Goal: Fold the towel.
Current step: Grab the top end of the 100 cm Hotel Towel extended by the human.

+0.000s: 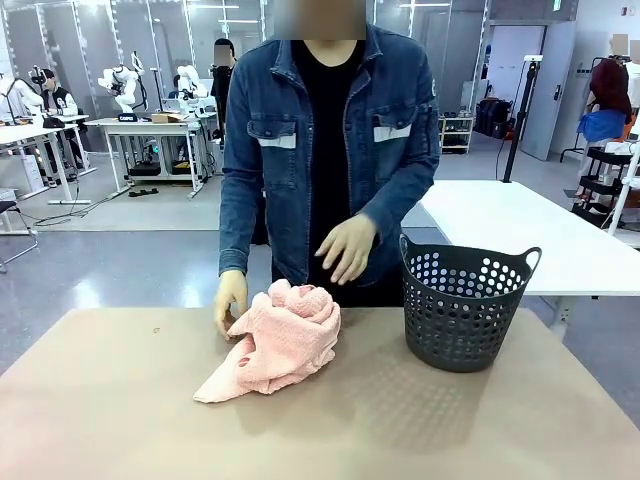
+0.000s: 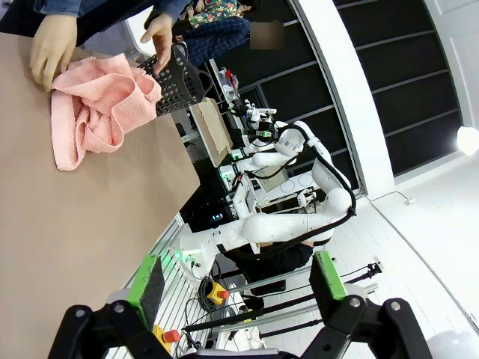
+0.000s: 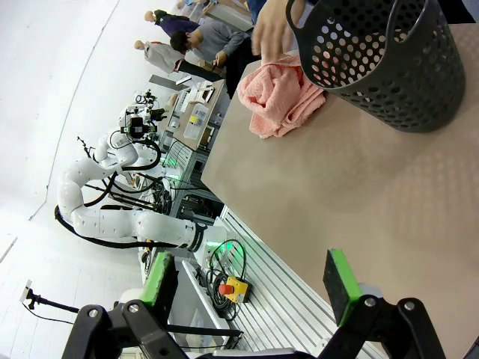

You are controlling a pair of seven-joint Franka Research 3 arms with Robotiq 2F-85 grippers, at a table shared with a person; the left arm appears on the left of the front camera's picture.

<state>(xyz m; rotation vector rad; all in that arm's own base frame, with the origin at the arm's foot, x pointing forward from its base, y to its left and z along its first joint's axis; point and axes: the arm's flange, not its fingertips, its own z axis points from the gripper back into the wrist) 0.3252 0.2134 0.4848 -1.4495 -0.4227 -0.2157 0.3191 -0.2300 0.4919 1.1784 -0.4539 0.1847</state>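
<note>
**Both grippers spread and empty, towel in a heap at the far side**

Left gripper (image 2: 236,288): jaws spread wide, nothing between the 2 green pads. It hangs off the near edge of the table (image 2: 67,247), well apart from the cloth. Right gripper (image 3: 251,288): jaws likewise spread and empty, also off the near edge.

Judgement: both are parked clear so the person can work the far side without obstruction.

The towel (image 1: 275,340) lies crumpled on the table in front of the person, left of centre. A loose flap trails toward the robot. It sits near the dark perforated basket (image 1: 465,310) but not touching it, as far as the front view shows.

The person's lower hand (image 1: 230,300) rests at the heap's far-left edge, probably pinning or gathering it. The raised hand (image 1: 347,247) hovers above the heap, fingers curled.

Judgement: no fold is made yet, and the cloth needs spreading flat first.

Hard to make out:
- The towel's corners and hems are buried in the bunching, so no edge is traceable end to end.
- The inside of the basket is not visible.
- The lower hand's fingertips are hidden behind the cloth.
</note>
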